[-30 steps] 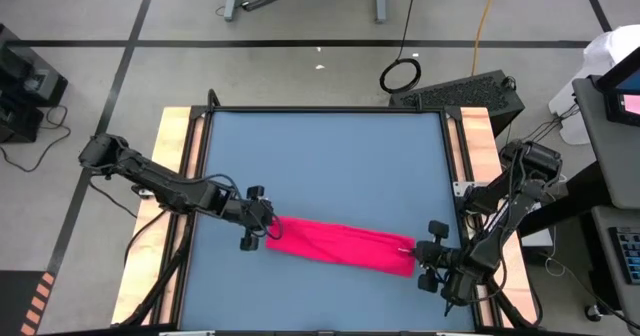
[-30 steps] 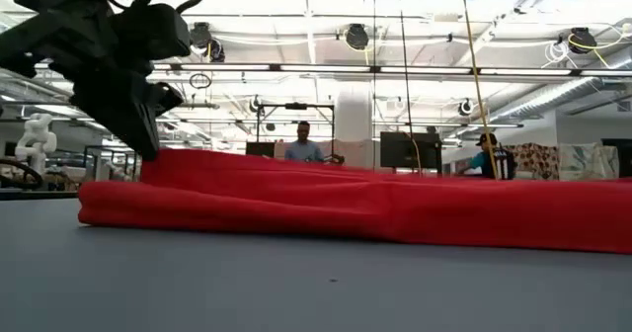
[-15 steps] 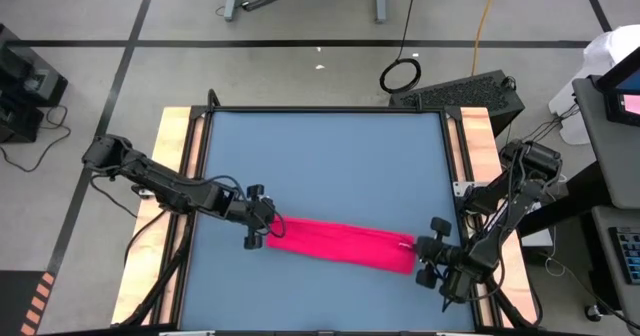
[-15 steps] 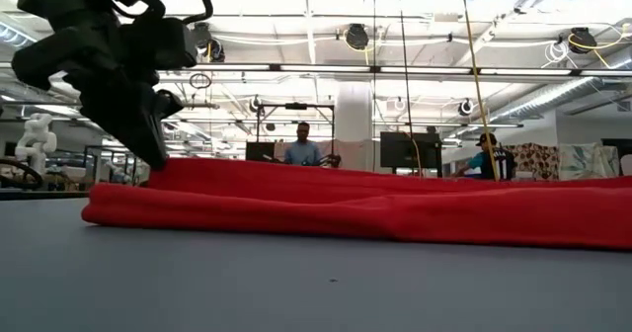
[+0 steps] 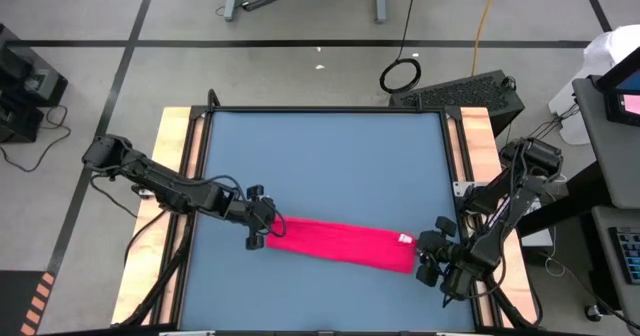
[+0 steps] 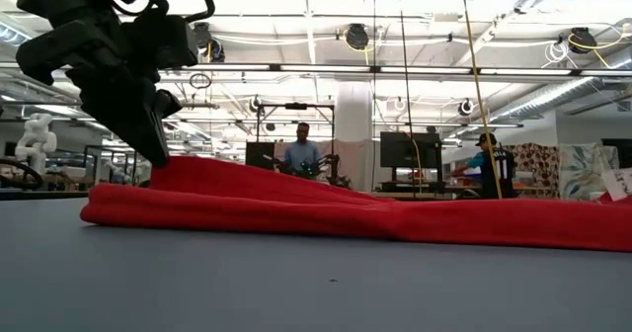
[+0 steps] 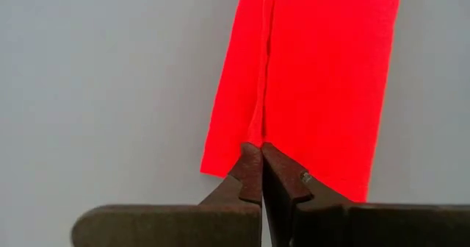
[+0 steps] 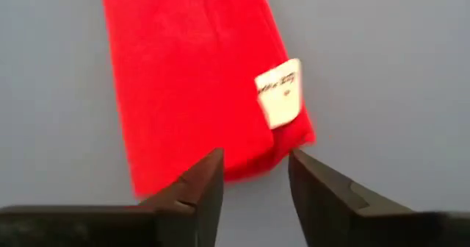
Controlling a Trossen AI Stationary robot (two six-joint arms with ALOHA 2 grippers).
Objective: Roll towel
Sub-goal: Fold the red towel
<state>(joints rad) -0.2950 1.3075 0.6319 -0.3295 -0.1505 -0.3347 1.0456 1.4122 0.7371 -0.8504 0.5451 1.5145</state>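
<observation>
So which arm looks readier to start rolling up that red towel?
Probably the left. The left gripper is shut on one end of the towel, while the right gripper is open just off the tagged end, holding nothing.

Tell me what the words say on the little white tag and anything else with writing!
White tag on the towel: dark writing shows, too blurred to read.
Nothing else in any view carries words or numbers that can be read.
</observation>
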